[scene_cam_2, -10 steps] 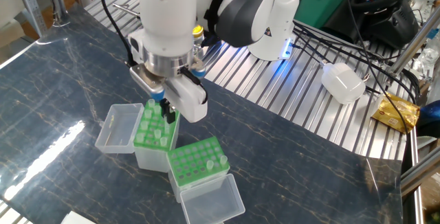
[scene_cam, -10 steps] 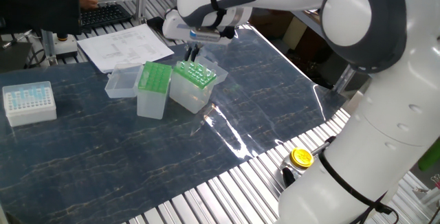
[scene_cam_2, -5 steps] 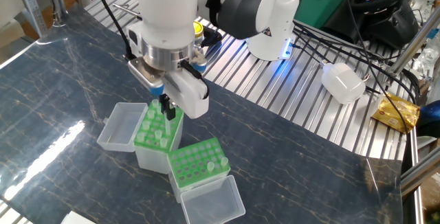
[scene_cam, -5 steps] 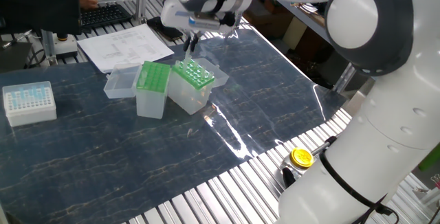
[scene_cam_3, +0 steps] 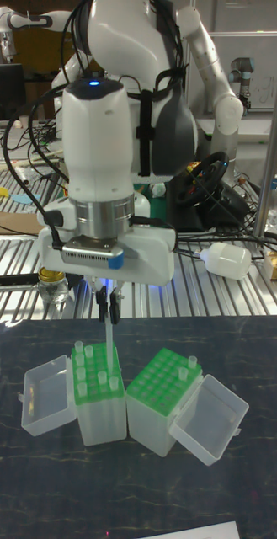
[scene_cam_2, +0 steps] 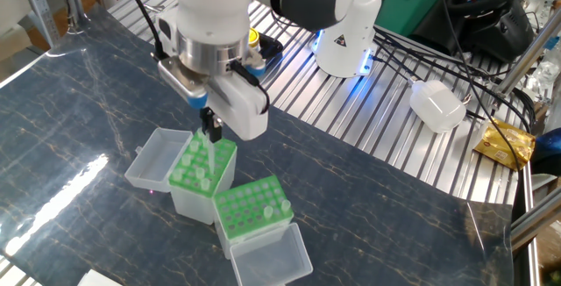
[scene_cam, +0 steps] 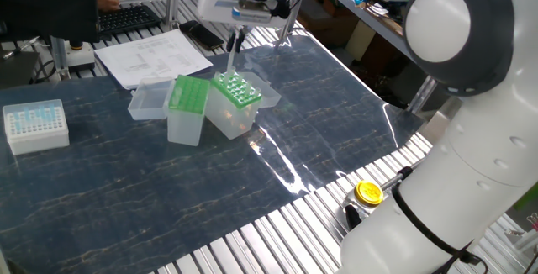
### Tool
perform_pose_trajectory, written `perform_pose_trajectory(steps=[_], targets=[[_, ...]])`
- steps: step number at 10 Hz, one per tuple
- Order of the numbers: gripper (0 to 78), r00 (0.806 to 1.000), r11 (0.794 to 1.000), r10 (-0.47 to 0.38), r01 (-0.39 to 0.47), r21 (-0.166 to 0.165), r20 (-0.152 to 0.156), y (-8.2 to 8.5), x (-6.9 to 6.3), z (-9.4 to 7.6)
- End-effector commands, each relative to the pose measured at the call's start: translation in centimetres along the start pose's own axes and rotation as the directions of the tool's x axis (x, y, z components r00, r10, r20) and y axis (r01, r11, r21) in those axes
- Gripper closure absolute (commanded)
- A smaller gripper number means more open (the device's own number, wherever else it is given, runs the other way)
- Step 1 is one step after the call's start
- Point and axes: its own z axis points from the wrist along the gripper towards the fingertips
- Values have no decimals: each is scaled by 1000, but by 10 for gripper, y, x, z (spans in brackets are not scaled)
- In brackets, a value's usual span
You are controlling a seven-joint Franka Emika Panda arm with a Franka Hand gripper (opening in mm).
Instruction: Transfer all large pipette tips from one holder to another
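My gripper [scene_cam_2: 210, 128] [scene_cam_3: 107, 313] [scene_cam: 234, 42] hangs above the fuller holder [scene_cam_2: 180, 174] [scene_cam_3: 98, 414] [scene_cam: 225, 114], shut on one large pipette tip [scene_cam_2: 213, 151] [scene_cam_3: 109, 338]. The tip hangs upright with its point close to the green grid top; whether it is out of its hole I cannot tell. Several more tips stand in this holder. Right beside it is a matching holder [scene_cam_2: 252, 214] [scene_cam_3: 163, 396] [scene_cam: 187, 110], with two tips [scene_cam_3: 189, 363] standing near one corner.
Both boxes have clear hinged lids lying open [scene_cam_2: 158, 159] [scene_cam_2: 272, 255]. A white box of pale-blue tips [scene_cam: 35, 124] sits at the table's left and papers [scene_cam: 151, 55] lie behind the boxes. A yellow-capped jar [scene_cam: 368, 192] and a white bottle [scene_cam_2: 436, 106] rest on the metal slats.
The gripper has risen straight up from the fuller holder's green top. A long tip now hangs from its fingers above the rack. The boxes have not moved.
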Motion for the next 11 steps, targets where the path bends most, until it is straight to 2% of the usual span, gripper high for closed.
perform_pose_trajectory(steps=[1,2,4,7,11], targets=[[751,1000,1000,2,-2,18,8,-3,3,-16],[751,1000,1000,4,-4,30,12,-4,4,-22],[751,1000,1000,10,-11,27,10,-5,5,-28],[751,999,998,44,-44,35,7,5,8,-46],[751,997,997,72,-72,26,-9,15,10,-62]])
